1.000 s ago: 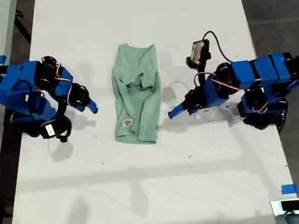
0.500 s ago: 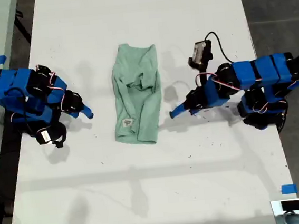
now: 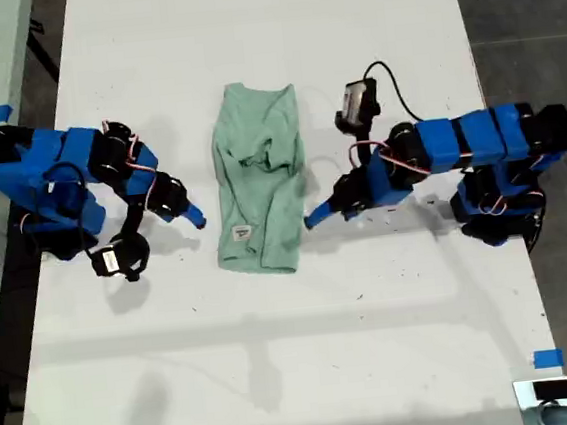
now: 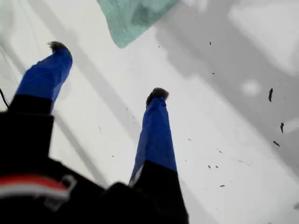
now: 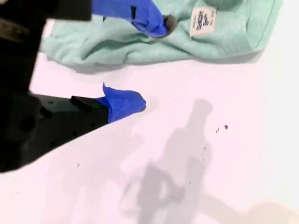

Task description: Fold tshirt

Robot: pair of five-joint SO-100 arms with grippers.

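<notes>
Both jaws (open) beside tshirt (image 3: 258, 180)

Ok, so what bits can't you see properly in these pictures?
- The words on the label: too small and blurry in the second wrist view, only a speck in the exterior view.
- Most of the tshirt in the first wrist view: cut off by the picture's edge, so only one corner shows.
- The tshirt's lower layers in the exterior view: hidden under its own top layer.
</notes>
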